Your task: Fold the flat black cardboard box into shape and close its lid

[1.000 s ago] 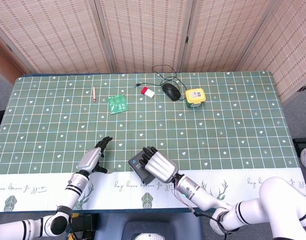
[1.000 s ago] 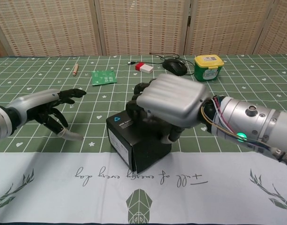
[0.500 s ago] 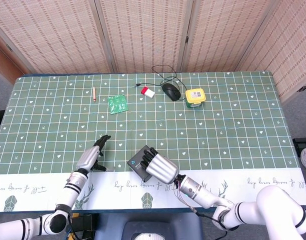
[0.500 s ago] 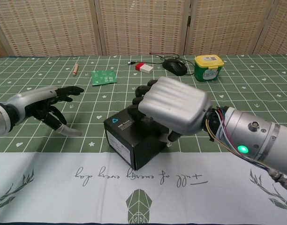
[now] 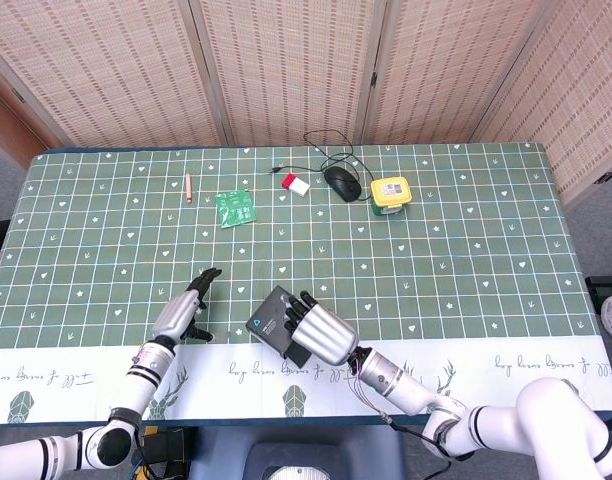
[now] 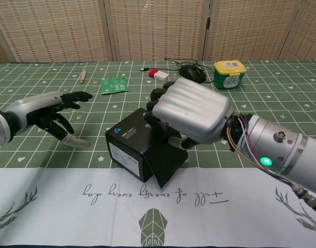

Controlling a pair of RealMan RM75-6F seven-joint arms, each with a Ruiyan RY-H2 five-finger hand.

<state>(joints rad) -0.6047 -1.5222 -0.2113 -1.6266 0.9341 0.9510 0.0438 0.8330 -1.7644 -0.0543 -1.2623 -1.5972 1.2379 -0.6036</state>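
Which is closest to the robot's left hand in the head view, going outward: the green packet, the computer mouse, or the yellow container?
From the left hand:
1. Green packet, up the table, slightly toward the robot's right.
2. Computer mouse, farther across, past the table's middle.
3. Yellow container, farthest, just beyond the mouse on the robot's right side.

Bright even light, soft shadows, sharp focus; slight edge distortion, perhaps.
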